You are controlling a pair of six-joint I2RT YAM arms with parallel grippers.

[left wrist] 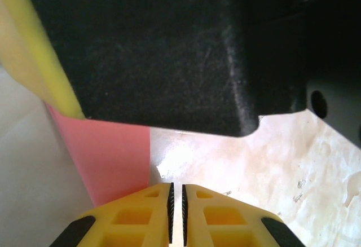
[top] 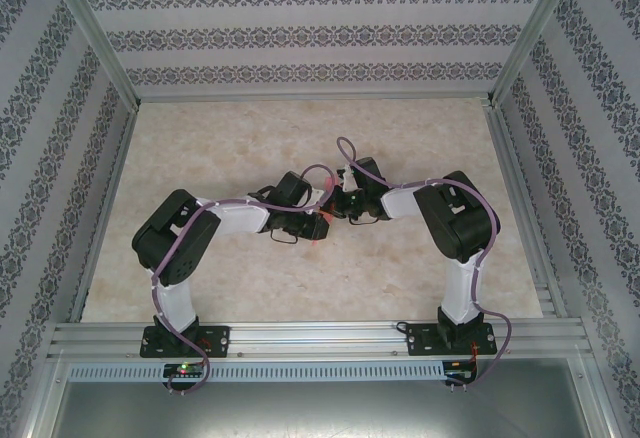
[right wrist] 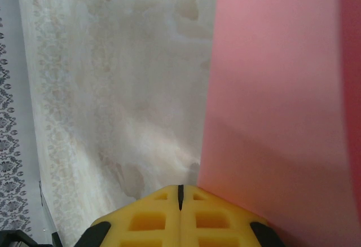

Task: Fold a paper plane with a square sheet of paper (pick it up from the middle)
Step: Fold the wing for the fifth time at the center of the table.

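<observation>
**1. Right gripper** (right wrist: 180, 193). Pads pressed flat together with no gap. You will find the square sheet of paper (right wrist: 276, 117) rising from the right side of its tip and running on ahead of it. I judge that the sheet is pinched there by an edge, though the seam itself hides the contact. Likely reason for the hold: it keeps the sheet off the surface so that a flap can be turned or a crease set.

**2. Left gripper** (left wrist: 176, 202). Pads drawn to a thin slit, and nothing can be seen between them. The pink sheet (left wrist: 113, 157) lies just left of its left finger and slopes away ahead. You cannot tell whether it touches that finger. I judge the near-closed pads to be set as a narrow tool for pressing or nipping the paper, not for carrying it.

**3. Black housing** (left wrist: 169, 49). Directly ahead of the left gripper and close to it, with a yellow finger (left wrist: 34, 55) at its left, above the sheet. From overhead you see the two grippers meeting tip to tip, a working posture over one small sheet.

**4. Containers.** None to enter, so no contents.

**5. Table** (right wrist: 124, 89). Pale marbled top, left of the right gripper's tip and beyond it.

**6. Patterned wall** (right wrist: 8, 117). Furthest left of that tip.
</observation>
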